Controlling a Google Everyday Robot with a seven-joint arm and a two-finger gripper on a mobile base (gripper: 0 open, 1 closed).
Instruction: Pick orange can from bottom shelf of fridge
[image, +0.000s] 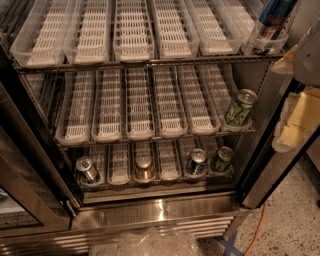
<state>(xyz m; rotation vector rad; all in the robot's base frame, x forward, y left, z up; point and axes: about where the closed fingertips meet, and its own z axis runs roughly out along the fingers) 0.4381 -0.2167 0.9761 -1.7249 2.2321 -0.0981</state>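
The fridge (165, 212) stands open, seen from above, with three wire racks of white slotted lanes. The bottom shelf (120, 167) runs behind a shiny steel sill. The orange can (144, 167) stands upright at the front of a middle lane on it, silver top showing. My gripper (296, 117) shows as a pale white-and-yellow shape at the right edge. It is outside the fridge, well above and to the right of the orange can, and touches nothing on the shelves.
On the bottom shelf are two blue-and-silver cans (87, 170) (197, 162) and a green can (221, 159). Another green can (240, 107) is on the middle rack, a blue can (272, 20) top right. Crumpled clear plastic (145, 243) lies below the sill. An orange cable (255, 225) crosses the floor.
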